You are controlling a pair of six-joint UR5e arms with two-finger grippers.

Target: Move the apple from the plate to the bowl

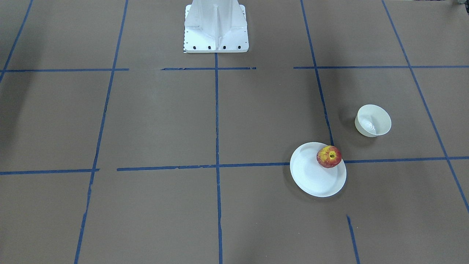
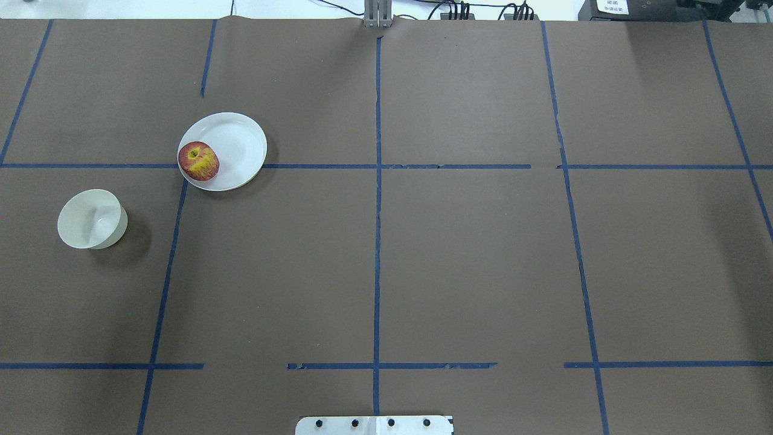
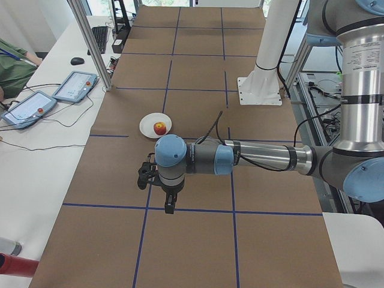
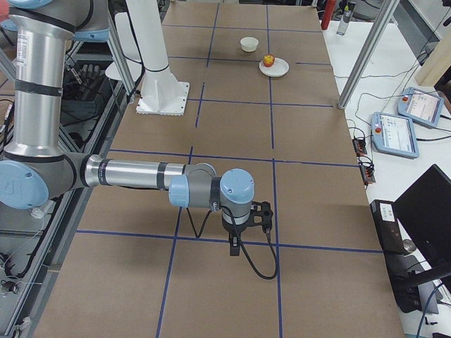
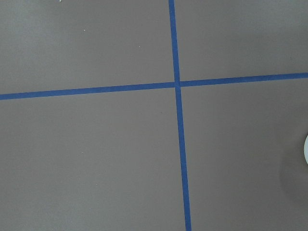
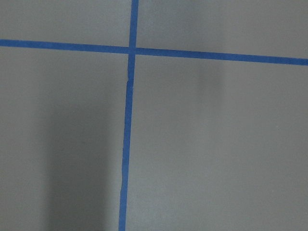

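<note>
The red and yellow apple (image 1: 329, 156) sits on the flat white plate (image 1: 311, 176), at the rim nearest the bowl (image 1: 373, 120). The deep cream-white bowl stands empty, a short way from the plate. The overhead view shows the apple (image 2: 198, 161), the plate (image 2: 235, 145) and the bowl (image 2: 92, 219) on the table's left half. My left gripper (image 3: 170, 205) hangs above the table near that end, apart from the plate (image 3: 150, 127). My right gripper (image 4: 235, 246) hangs over the far end. I cannot tell whether either is open or shut.
The white robot pedestal (image 1: 216, 25) stands at the table's robot side. Blue tape lines (image 2: 377, 181) grid the brown table cover. Control tablets (image 3: 75, 87) and cables lie on the side bench, where a person (image 3: 12, 66) sits.
</note>
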